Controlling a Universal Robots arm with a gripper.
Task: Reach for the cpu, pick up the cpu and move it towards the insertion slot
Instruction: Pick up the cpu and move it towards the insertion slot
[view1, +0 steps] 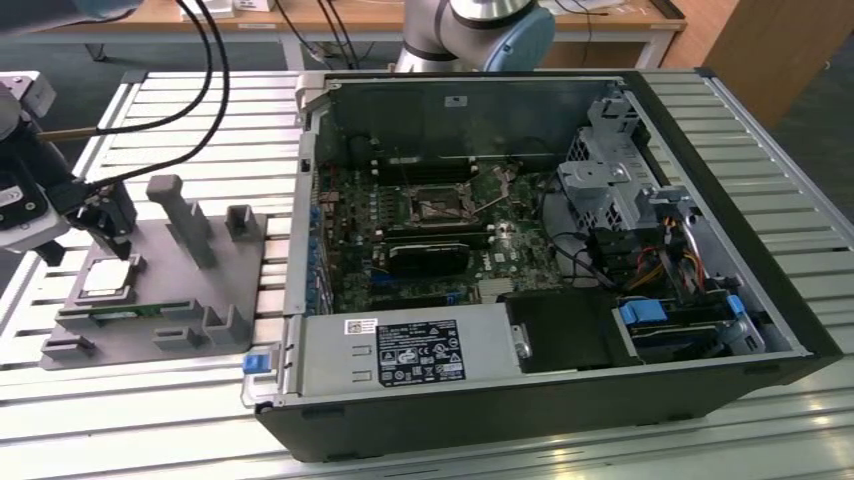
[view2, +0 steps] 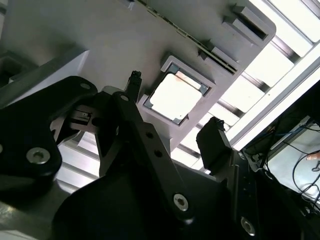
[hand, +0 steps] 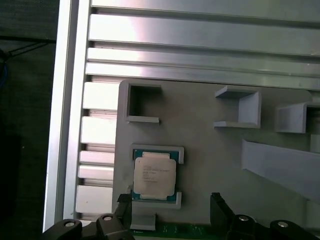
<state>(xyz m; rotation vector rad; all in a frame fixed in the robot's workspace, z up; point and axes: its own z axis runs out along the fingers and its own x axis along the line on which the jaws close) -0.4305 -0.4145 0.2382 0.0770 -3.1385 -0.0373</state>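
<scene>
Slatted table (view1: 134, 430): grey fixture (view1: 163, 288), computer case (view1: 507, 425)

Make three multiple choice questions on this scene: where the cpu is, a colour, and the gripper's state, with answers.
1. Where does the cpu lie? A) on a cardboard box B) in a recess of the holder C) on the floor
2. What colour is the holder? A) grey B) red C) yellow
3. How is the gripper? A) shut on a cable B) open, holding nothing C) shut on a screwdriver
Answers: 1 B, it sits in the recess in the first wrist view; 2 A, it is plain grey in the exterior view; 3 B, both wrist views show spread fingers and the cpu lying in the holder.
</scene>
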